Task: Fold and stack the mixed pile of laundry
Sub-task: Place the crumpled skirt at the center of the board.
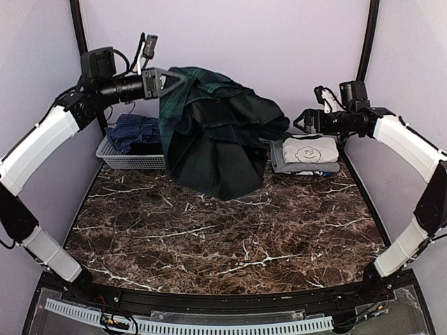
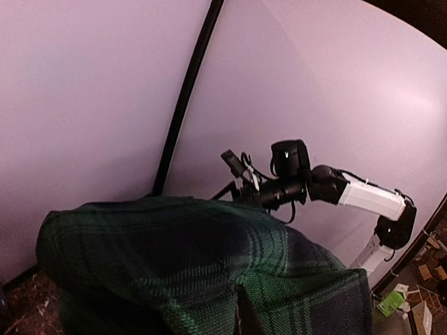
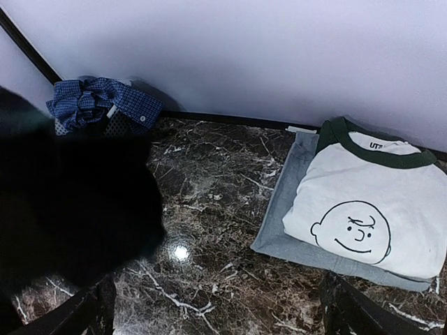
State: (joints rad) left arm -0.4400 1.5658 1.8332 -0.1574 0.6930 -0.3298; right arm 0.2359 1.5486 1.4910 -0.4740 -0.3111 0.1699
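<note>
High at the rear left, the dark green tartan skirt (image 1: 216,132) is held pinched in the closed left gripper (image 1: 170,80) and hangs down onto the table (image 1: 209,237). The right gripper (image 1: 302,120) is spread wide, gripping nothing, by the skirt's right edge, above the folded white tee (image 1: 311,150).

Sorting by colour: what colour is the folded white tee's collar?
Dark green; the folded white cartoon-face tee shows best in the right wrist view.
</note>
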